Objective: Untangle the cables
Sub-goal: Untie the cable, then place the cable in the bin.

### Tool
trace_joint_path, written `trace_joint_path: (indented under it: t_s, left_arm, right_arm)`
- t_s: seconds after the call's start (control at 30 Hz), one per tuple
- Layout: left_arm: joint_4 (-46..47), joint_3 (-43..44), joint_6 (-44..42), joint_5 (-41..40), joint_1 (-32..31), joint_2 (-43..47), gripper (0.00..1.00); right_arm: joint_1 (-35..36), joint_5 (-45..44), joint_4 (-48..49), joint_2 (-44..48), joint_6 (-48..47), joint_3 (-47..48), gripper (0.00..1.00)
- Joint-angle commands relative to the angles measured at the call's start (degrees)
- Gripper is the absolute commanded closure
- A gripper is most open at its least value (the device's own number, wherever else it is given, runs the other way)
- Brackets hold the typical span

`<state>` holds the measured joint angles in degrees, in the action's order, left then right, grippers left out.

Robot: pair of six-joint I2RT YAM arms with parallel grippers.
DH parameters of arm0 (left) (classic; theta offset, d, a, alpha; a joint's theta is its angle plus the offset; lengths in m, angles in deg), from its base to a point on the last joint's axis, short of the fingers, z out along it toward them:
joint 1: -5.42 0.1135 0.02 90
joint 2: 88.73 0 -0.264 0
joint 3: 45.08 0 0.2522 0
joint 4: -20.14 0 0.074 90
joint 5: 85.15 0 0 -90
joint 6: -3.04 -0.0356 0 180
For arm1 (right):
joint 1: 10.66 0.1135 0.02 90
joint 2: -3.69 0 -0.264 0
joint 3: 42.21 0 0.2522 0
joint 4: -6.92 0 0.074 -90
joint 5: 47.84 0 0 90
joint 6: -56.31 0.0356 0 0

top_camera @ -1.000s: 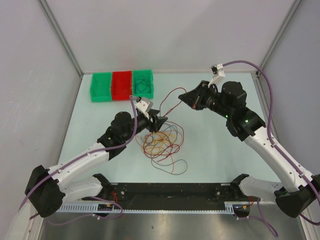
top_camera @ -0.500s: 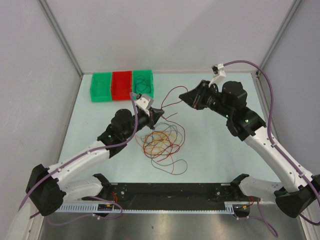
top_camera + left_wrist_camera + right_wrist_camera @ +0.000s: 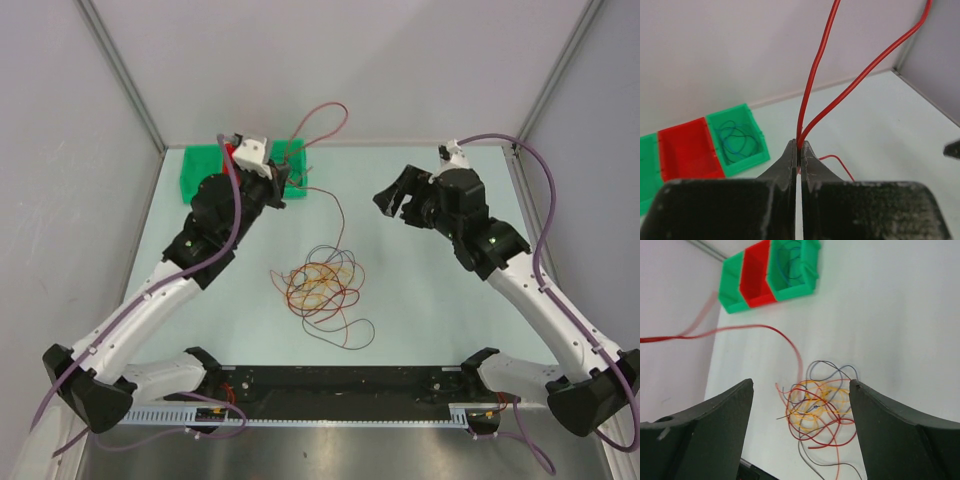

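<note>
Up high by the bins (image 3: 197,172), left claw (image 3: 798,147) pinches a red cable (image 3: 812,80) tight; right claw (image 3: 800,387) gapes wide, empty.

The tangle of thin flexible cables (image 3: 318,285) at the centre of the top view mixes red, orange and yellow strands with a few dark purple-grey ones. Two strands of a thin red wire (image 3: 812,75) run up the middle of the left wrist view. They rise from the black fingers (image 3: 782,172) of the left gripper (image 3: 798,146).

At the lower left of that view a red plastic bin (image 3: 687,150) sits between a left green plastic bin (image 3: 647,160) and a right green plastic bin (image 3: 757,132). The right green one contains a thin blue wire loop (image 3: 735,141).

The right gripper (image 3: 801,383) is black too. The flat tabletop (image 3: 430,300) is pale mint. The left arm (image 3: 150,310) and right arm (image 3: 540,300) are white with black joints, and thick purple-grey cords (image 3: 540,200) run along them.
</note>
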<state>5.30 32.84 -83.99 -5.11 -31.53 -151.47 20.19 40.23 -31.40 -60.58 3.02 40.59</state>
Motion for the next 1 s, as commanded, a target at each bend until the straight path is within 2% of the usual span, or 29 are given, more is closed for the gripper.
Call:
trace_joint_path:
  t_s: [0.0, 0.23, 0.47, 0.6, 0.73, 0.9, 0.97]
  left_arm:
    - [-5.3, 7.3, -1.2, -2.7, 5.5, -1.9, 0.99]
    - [-6.6, 14.8, -1.3, -2.9, 13.4, -7.1, 1.0]
    - [-1.6, 16.5, -4.5, -10.1, 18.3, -12.7, 1.0]
    - [-0.5, 19.2, -3.2, -9.3, 21.9, -15.8, 1.0]
    - [-0.1, 22.5, -0.6, -8.2, 25.6, -19.3, 1.0]
    - [0.8, 26.3, -1.5, -7.9, 28.2, -23.3, 1.0]
    - [3.9, 26.9, -2.4, -7.7, 28.9, -25.3, 1.0]
  right_arm:
    - [-1.7, -3.1, -1.1, 1.1, 1.6, -4.3, 0.18]
    - [-2.7, -0.7, 4.3, 1.2, 3.2, -14.3, 0.19]
    - [-2.8, 1.3, 11.3, -1.5, 2.1, -22.1, 0.2]
    - [-2.8, 3.5, 16.2, -2.5, 0.7, -26.0, 0.2]
    - [-2.8, 4.0, 20.0, -5.9, -1.5, -28.3, 0.2]
    - [-3.2, 6.1, 24.0, -11.4, -3.1, -30.2, 0.22]
    - [-3.3, 7.5, 26.2, -14.4, -3.1, -30.2, 0.23]
